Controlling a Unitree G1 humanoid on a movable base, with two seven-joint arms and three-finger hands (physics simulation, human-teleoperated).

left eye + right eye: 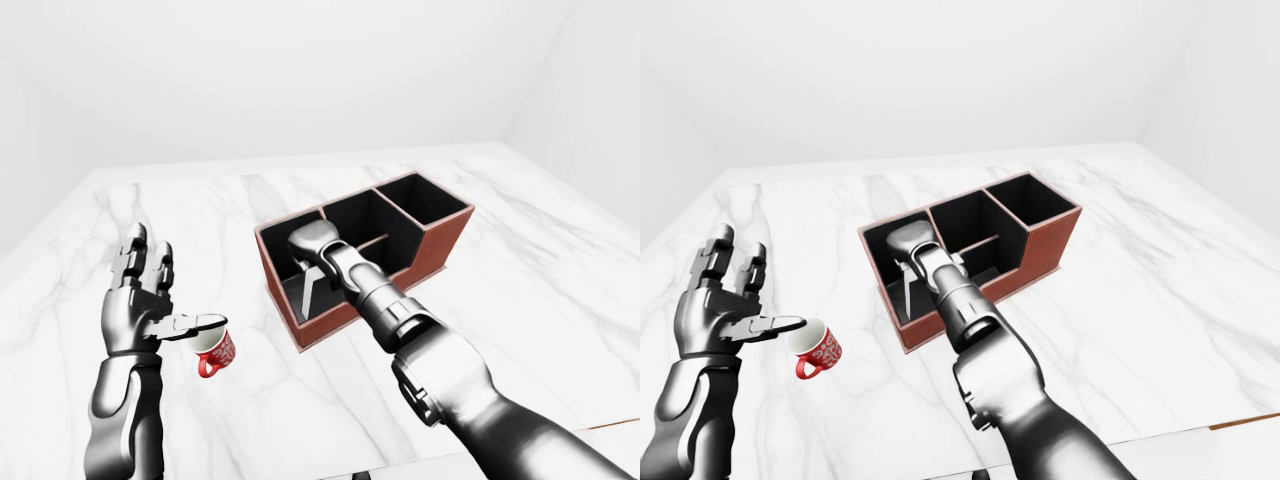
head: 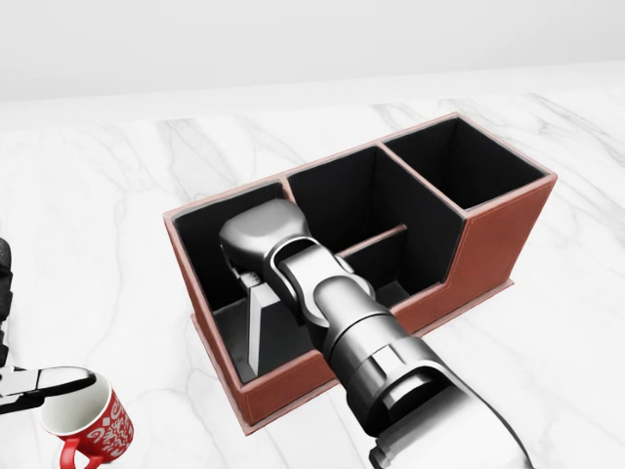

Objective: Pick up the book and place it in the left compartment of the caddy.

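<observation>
Placing step: right hand down inside left compartment of caddy, fingers apparently closed on upright book, its lower edge near the floor. Left hand open beside red mug on counter. Next: release, lift clear.

Reaching the right hand into the caddy's left compartment with the book; holding the left hand spread beside the mug.
</observation>
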